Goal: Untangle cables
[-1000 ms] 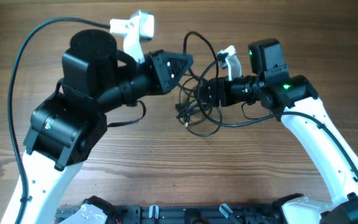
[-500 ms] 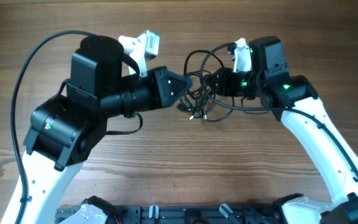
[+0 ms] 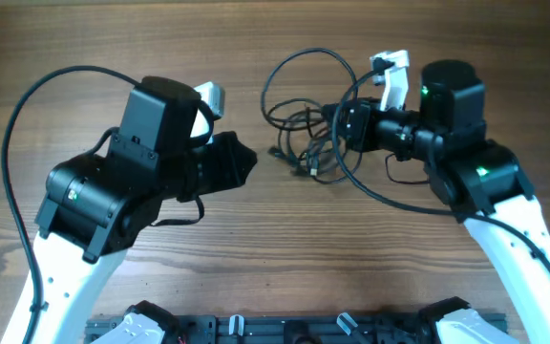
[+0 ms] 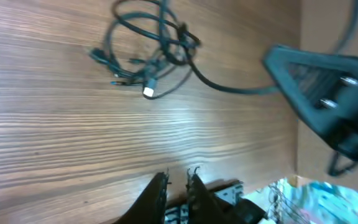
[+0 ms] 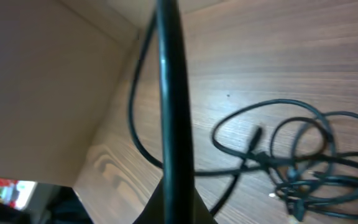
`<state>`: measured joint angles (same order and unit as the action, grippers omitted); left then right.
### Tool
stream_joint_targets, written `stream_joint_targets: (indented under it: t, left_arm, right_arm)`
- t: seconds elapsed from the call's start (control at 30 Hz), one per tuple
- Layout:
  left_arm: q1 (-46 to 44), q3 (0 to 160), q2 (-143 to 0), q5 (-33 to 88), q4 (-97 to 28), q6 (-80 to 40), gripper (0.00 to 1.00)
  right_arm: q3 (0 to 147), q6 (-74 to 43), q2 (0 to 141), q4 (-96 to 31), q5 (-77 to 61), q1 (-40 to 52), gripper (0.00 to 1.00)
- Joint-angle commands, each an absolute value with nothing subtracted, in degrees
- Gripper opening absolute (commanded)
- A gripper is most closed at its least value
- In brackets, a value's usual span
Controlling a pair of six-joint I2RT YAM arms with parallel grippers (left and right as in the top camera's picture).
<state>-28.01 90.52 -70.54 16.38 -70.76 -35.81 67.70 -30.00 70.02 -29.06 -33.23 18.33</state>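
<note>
The cables (image 3: 304,143) lie as a loose tangle of thin black cords at the middle back of the table. The left wrist view shows this tangle (image 4: 154,53) with a white-tipped plug (image 4: 148,92). My right gripper (image 3: 339,122) sits at the tangle's right side, shut on one cord. That cord (image 5: 166,93) runs straight up from the jaws (image 5: 178,202) in the right wrist view, with the remaining loops (image 5: 303,168) lying to the right. My left gripper (image 3: 249,162) is left of the tangle and apart from it. Its fingers (image 4: 178,180) stand slightly open and hold nothing.
A thick black arm cable (image 3: 12,153) arcs over the left of the table. A black rail (image 3: 294,330) runs along the front edge. The left wrist view shows the table's edge and clutter beyond (image 4: 309,196). A beige surface (image 5: 42,93) lies past the table's edge in the right wrist view.
My left gripper let go and drew back to the left, away from the tangle. My right gripper shut on a cord and rose, and the tangle spread out.
</note>
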Motion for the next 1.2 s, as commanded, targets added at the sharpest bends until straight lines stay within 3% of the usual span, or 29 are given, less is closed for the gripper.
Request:
stream_joint_targets:
  t: [0.0,0.07,0.17,0.23,0.33,0.6,1.03,1.1,1.17]
  left_arm:
    - [-27.9,91.1,-71.3,13.4,-71.5,-34.7,0.22]
    - [-27.9,91.1,-71.7,13.4,-71.7,-34.7,0.27]
    - [-27.9,91.1,-72.7,13.4,-71.7,-34.7,0.65]
    - [-27.9,91.1,-73.6,13.4,-71.7,-34.7,0.75]
    - [-27.9,91.1,-75.9,13.4,-71.7,-34.7,0.99]
    - [-27.8,91.1,-80.2,4.3,-74.6,-36.4,1.00]
    - [-27.8,91.1,-80.3,3.9,-74.6,-36.4,1.00]
    - [-27.8,91.1,-80.3,3.9,-74.7,-36.4,1.00]
    - [-27.8,91.1,-80.3,3.9,-74.7,-36.4,1.00]
  right_arm:
    - [68.2,-34.4,67.2,-27.9,-34.4,18.3,0.04]
    - [68.2,-35.0,66.8,-27.8,-34.4,18.3,0.04]
    - [68.2,-35.2,66.9,-27.9,-34.4,18.3,0.04]
    - [68.2,-36.1,66.9,-27.9,-34.4,18.3,0.04]
    - [68.2,-36.0,66.9,-27.7,-34.1,18.3,0.04]
    - [68.2,-40.2,64.8,-16.1,-32.7,18.3,0.04]
    - [68.2,-65.8,58.2,29.6,-30.9,18.3,0.04]
    - [68.2,-65.6,58.2,29.1,-31.0,18.3,0.04]
    - [68.2,-61.1,58.3,19.9,-30.6,18.3,0.04]
